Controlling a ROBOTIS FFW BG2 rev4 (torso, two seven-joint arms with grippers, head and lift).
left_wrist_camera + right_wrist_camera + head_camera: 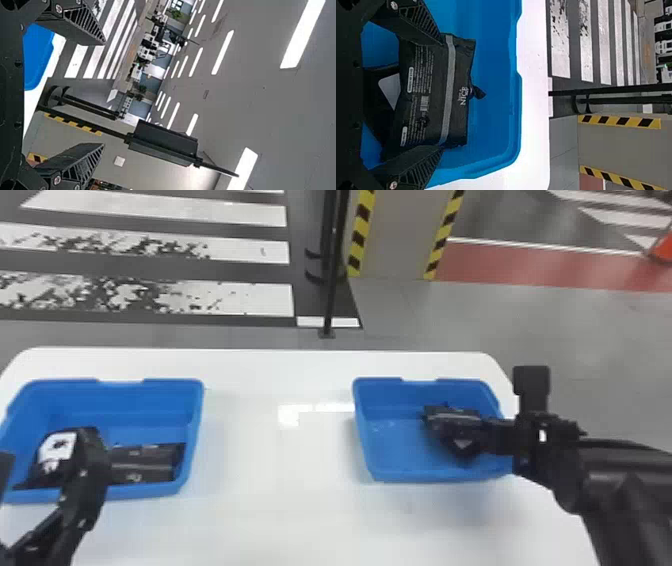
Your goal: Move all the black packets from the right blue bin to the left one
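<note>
Right pincer was in the right bin, its fingers parted at either end of a black packet; contact could not be told. Left pincer, released and wide, was at the left bin, where further black packets lay. Both bins sat on the white table.

I'm out in a big indoor hall here, a workshop or a lab, I can't tell which! White crossing stripes run over my dark floor, there's a red floor band, and 2 yellow-and-black hazard strips edge a grey pillar. Strip lights overhead, white equipment and a plant far off!
</note>
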